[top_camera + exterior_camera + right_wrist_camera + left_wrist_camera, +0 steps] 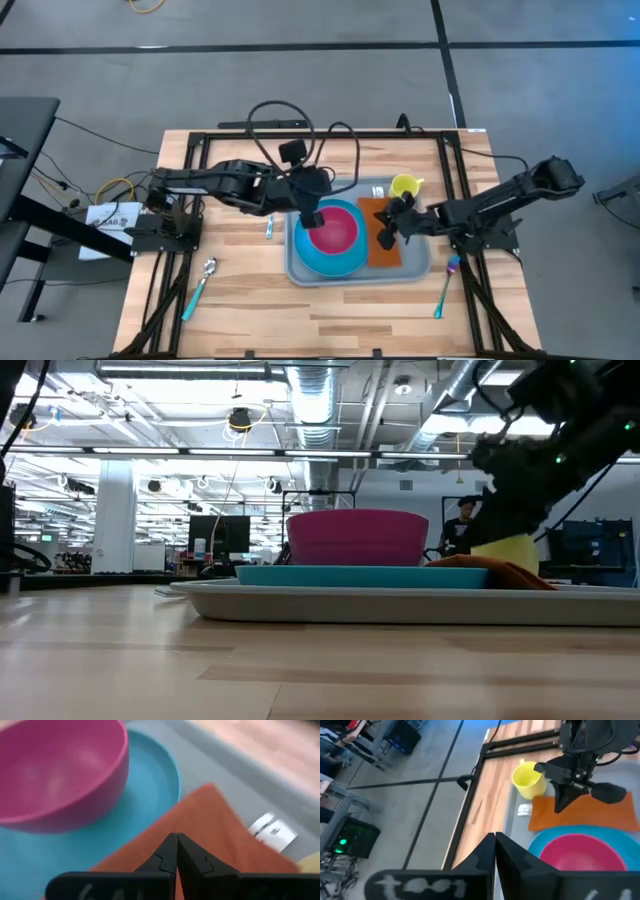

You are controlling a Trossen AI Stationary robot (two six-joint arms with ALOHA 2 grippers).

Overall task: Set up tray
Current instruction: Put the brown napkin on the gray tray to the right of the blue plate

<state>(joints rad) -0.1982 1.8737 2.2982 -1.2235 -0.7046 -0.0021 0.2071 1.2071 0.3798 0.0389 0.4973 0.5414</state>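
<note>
Tray mid-desk, loaded — both pincers closed, holding nothing.
Pink bowl sits on blue plate, orange napkin alongside, yellow cup apparently at the tray's far corner — grouped as a place setting. Left pincer hangs over the bowl, right pincer over the napkin.

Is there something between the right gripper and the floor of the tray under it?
Yes. The right gripper, shut, hangs over the orange cloth, which covers the tray floor there. Beside the cloth, the blue plate with the pink bowl covers more floor.
</note>
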